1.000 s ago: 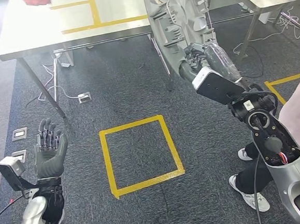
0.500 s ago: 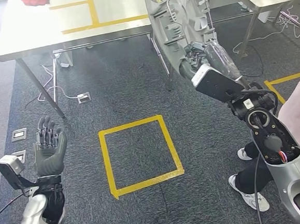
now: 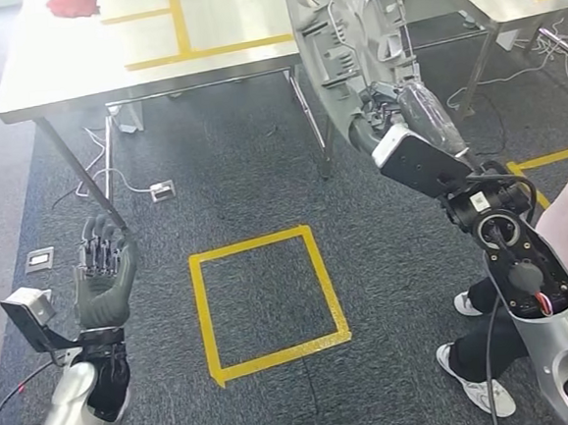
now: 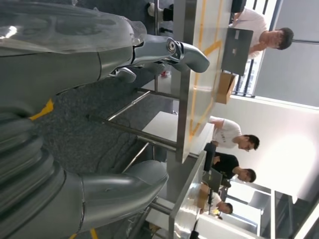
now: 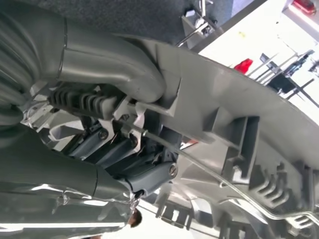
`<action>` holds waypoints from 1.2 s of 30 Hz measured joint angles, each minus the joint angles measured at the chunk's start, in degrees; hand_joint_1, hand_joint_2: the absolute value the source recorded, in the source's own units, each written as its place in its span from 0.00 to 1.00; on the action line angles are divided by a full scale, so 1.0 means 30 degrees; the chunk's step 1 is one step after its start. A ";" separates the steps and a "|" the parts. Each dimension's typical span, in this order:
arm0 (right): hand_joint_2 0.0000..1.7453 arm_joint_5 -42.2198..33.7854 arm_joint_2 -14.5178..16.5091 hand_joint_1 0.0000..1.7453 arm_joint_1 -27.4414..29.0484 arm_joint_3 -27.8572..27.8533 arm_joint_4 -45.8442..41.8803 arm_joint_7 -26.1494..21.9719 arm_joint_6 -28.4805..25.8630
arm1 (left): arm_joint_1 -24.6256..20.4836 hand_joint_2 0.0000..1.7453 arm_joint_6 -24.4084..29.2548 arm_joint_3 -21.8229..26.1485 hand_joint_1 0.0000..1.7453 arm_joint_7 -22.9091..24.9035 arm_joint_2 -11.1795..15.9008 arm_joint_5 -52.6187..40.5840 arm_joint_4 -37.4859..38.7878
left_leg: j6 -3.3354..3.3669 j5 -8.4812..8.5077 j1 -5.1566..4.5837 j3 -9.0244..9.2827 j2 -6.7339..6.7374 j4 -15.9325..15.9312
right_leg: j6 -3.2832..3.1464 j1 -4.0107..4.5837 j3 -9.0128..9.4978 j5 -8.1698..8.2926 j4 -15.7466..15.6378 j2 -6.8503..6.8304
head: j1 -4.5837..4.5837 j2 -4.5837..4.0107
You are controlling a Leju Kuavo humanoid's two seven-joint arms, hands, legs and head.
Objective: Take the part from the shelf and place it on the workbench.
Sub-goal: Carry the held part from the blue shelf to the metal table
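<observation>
Nearest to us on the right, a person's dark trouser legs and white sneakers (image 3: 479,390) stand on the dark grey carpet (image 3: 248,166), right beside our silver right arm. On the near left, our left hand (image 3: 102,276) is raised palm-up with nothing in it, fingers loosely curled upward and apart, so it's basically released. In its wrist view we see the thick grey thumb (image 4: 124,186) and a darker finger (image 4: 180,52) spread wide with only air between them.

In the middle of the floor there's a square outline of yellow tape (image 3: 266,303), and a bit further left a small metal floor socket (image 3: 162,191) with white cables trailing nearby.

Further out on the right, our right hand (image 3: 381,116) is grasping the big grey moulded plastic part with ribs and clips (image 3: 341,41). The part stands tilted up in the air, its top end going out of the picture, in front of the gap between the two benches. The right wrist view shows the thumb (image 5: 112,64) pressed over the part's edge (image 5: 240,134) and the dark fingers tucked into its ribbed inside.

Farthest off is the long pale workbench with yellow tape lines (image 3: 54,63), with something red (image 3: 73,4) at its far edge.
</observation>
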 joint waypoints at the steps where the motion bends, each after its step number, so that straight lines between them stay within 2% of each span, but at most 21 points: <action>1: 1.00 0.0022 0.0000 1.00 -0.0004 0.0005 0.0018 -0.0024 -0.0013 | -0.0018 1.00 -0.0015 0.0000 0.00 -0.0033 0.0000 0.0002 0.0011 | -0.0120 -0.0040 -0.0048 -0.0063 -0.0002 0.0084 | -0.0096 0.0049 0.0118 -0.0187 -0.0153 0.0016 | -0.0024 0.0000; 5: 1.00 0.0108 0.0000 1.00 0.0089 0.0020 0.0070 0.0009 -0.0047 | -0.0058 1.00 -0.0033 0.0000 0.00 -0.0093 0.0000 0.0006 0.0058 | -0.0451 -0.0508 -0.0011 -0.0332 0.0016 0.0717 | -0.0680 0.0064 0.0182 -0.0454 -0.0079 0.0209 | -0.0314 0.0000; 6: 1.00 0.0108 0.0000 1.00 0.0094 0.0022 0.0077 0.0005 -0.0051 | -0.0072 1.00 -0.0040 0.0000 0.00 -0.0104 0.0000 0.0004 0.0067 | -0.0499 -0.0916 -0.0013 -0.0793 0.0008 0.1601 | -0.0796 0.0061 0.0238 -0.0517 -0.0097 0.0246 | -0.0391 0.0000; 8: 1.00 0.0108 0.0000 1.00 0.0100 0.0055 0.0106 -0.0028 -0.0060 | -0.0047 1.00 -0.0057 0.0000 0.00 -0.0119 0.0000 0.0004 0.0122 | -0.0492 -0.1883 -0.0063 -0.2406 -0.0007 0.4346 | -0.0995 0.0156 0.0315 -0.0651 -0.0118 0.0321 | -0.0538 0.0000; 9: 1.00 0.0108 0.0000 1.00 0.0114 0.0078 0.0139 -0.0040 -0.0066 | 0.0002 1.00 -0.0062 0.0000 0.00 -0.0119 0.0000 0.0003 0.0162 | -0.0427 -0.2145 -0.0106 -0.3206 -0.0013 0.5546 | -0.1089 0.0241 0.0388 -0.0736 -0.0121 0.0371 | -0.0571 0.0000; 10: 1.00 0.0108 0.0000 1.00 0.0134 0.0102 0.0179 -0.0046 -0.0071 | 0.0053 1.00 -0.0068 0.0000 0.00 -0.0119 0.0000 0.0003 0.0209 | -0.0311 -0.2042 -0.0161 -0.3740 -0.0016 0.6157 | -0.1172 0.0346 0.0499 -0.0837 -0.0123 0.0427 | -0.0589 0.0000; 11: 1.00 0.0108 0.0000 1.00 0.0155 0.0118 0.0217 -0.0046 -0.0076 | 0.0088 1.00 -0.0073 0.0000 0.00 -0.0119 0.0002 0.0004 0.0249 | -0.0132 -0.1510 -0.0242 -0.3897 -0.0022 0.5980 | -0.1231 0.0465 0.0654 -0.0944 -0.0125 0.0481 | -0.0600 0.0000; 12: 1.00 0.0108 0.0000 1.00 0.0173 0.0129 0.0246 -0.0046 -0.0078 | 0.0091 1.00 -0.0078 0.0000 0.00 -0.0120 0.0007 0.0005 0.0275 | 0.0123 -0.0609 -0.0367 -0.3669 -0.0039 0.5018 | -0.1269 0.0588 0.0855 -0.1056 -0.0140 0.0525 | -0.0616 0.0000; 14: 1.00 0.0108 0.0000 1.00 0.0157 0.0139 0.0279 -0.0073 -0.0097 | 0.0023 1.00 -0.0097 0.0000 0.00 -0.0135 0.0029 0.0004 0.0299 | 0.0860 0.1154 -0.0710 -0.2664 -0.0087 0.2228 | -0.1296 0.0780 0.1260 -0.1279 -0.0256 0.0569 | -0.0589 0.0000; 16: 1.00 0.0111 0.0004 1.00 0.0076 0.0139 0.0308 -0.0171 -0.0151 | -0.0079 1.00 -0.0144 0.0000 0.00 -0.0173 0.0046 -0.0004 0.0302 | 0.1431 0.1650 -0.0985 -0.1860 -0.0123 0.0377 | -0.1234 0.0730 0.1491 -0.1377 -0.0470 0.0596 | -0.0564 0.0000; 18: 1.00 0.0119 0.0005 1.00 0.0022 0.0137 0.0323 -0.0250 -0.0219 | -0.0148 1.00 -0.0197 0.0000 0.00 -0.0210 0.0042 -0.0009 0.0306 | 0.1544 0.1392 -0.1030 -0.1409 -0.0126 -0.0370 | -0.1061 0.0643 0.1657 -0.1300 -0.0533 0.0588 | -0.0602 0.0000; 20: 1.00 0.0122 0.0004 1.00 0.0036 0.0140 0.0339 -0.0246 -0.0255 | -0.0181 1.00 -0.0222 0.0000 0.00 -0.0246 0.0035 -0.0013 0.0317 | 0.1455 0.1299 -0.0889 -0.0861 -0.0114 -0.0853 | -0.0874 0.0652 0.1548 -0.1489 -0.0085 0.0489 | -0.0623 0.0000; 21: 1.00 0.0122 0.0002 1.00 0.0034 0.0140 0.0352 -0.0242 -0.0261 | -0.0208 1.00 -0.0232 0.0000 0.00 -0.0263 0.0020 -0.0015 0.0324 | 0.1396 0.1261 -0.0789 -0.0585 -0.0116 -0.0969 | -0.0784 0.0639 0.1216 -0.1782 0.0574 0.0446 | -0.0591 0.0000; 24: 1.00 0.0122 0.0000 1.00 0.0056 0.0144 0.0374 -0.0277 -0.0270 | -0.0209 1.00 -0.0253 0.0000 0.00 -0.0271 -0.0051 -0.0029 0.0357 | 0.1184 0.0890 -0.0587 -0.0017 -0.0114 -0.1024 | -0.0437 0.0446 -0.0921 -0.2879 0.4086 0.0342 | -0.0449 0.0000; 26: 1.00 0.0122 0.0000 1.00 0.0068 0.0139 0.0383 -0.0271 -0.0284 | -0.0141 1.00 -0.0259 0.0000 0.00 -0.0271 -0.0056 -0.0036 0.0402 | 0.1005 0.0529 -0.0444 0.0424 -0.0116 -0.1002 | -0.0162 0.0259 -0.1853 -0.3033 0.4973 0.0282 | -0.0385 0.0000; 30: 1.00 0.0122 0.0000 1.00 0.0069 0.0137 0.0394 -0.0255 -0.0292 | -0.0117 1.00 -0.0259 0.0000 0.00 -0.0271 -0.0051 -0.0036 0.0439 | 0.0883 0.0281 -0.0334 0.0752 -0.0117 -0.0982 | 0.0009 0.0140 -0.1918 -0.2725 0.4470 0.0232 | -0.0343 0.0000; 31: 1.00 0.0122 0.0000 1.00 0.0072 0.0139 0.0394 -0.0257 -0.0292 | -0.0121 1.00 -0.0262 0.0000 0.00 -0.0270 -0.0055 -0.0036 0.0443 | 0.0785 0.0094 -0.0256 0.0950 -0.0114 -0.0932 | 0.0113 0.0066 -0.1682 -0.2181 0.3582 0.0170 | -0.0332 0.0000; 32: 1.00 0.0126 0.0002 1.00 0.0088 0.0142 0.0396 -0.0275 -0.0308 | -0.0131 1.00 -0.0266 0.0000 0.00 -0.0244 -0.0055 -0.0036 0.0455 | 0.0552 -0.0262 -0.0206 0.1114 -0.0097 -0.0782 | 0.0088 -0.0011 -0.1405 -0.1234 0.2305 0.0101 | -0.0338 0.0000; 34: 1.00 0.0151 0.0005 1.00 0.0087 0.0135 0.0390 -0.0288 -0.0343 | -0.0171 1.00 -0.0279 0.0000 0.00 -0.0230 -0.0057 -0.0040 0.0472 | 0.0049 -0.0897 -0.0081 0.1425 -0.0056 -0.0443 | -0.0111 -0.0145 -0.0864 0.0436 0.0001 -0.0038 | -0.0292 0.0000; 35: 1.00 0.0159 0.0007 1.00 0.0092 0.0124 0.0387 -0.0279 -0.0364 | -0.0205 1.00 -0.0283 0.0000 0.00 -0.0220 -0.0055 -0.0042 0.0479 | -0.0136 -0.0908 -0.0068 0.1241 -0.0040 -0.0014 | -0.0338 -0.0154 -0.0744 0.0747 -0.0394 -0.0026 | -0.0294 0.0000; 36: 1.00 0.0155 0.0007 1.00 0.0098 0.0118 0.0386 -0.0248 -0.0368 | -0.0235 1.00 -0.0286 0.0000 0.00 -0.0246 -0.0057 -0.0044 0.0477 | -0.0199 -0.0609 -0.0028 0.0810 -0.0043 0.0768 | -0.0465 -0.0164 -0.0610 0.0629 -0.0429 -0.0007 | -0.0297 0.0000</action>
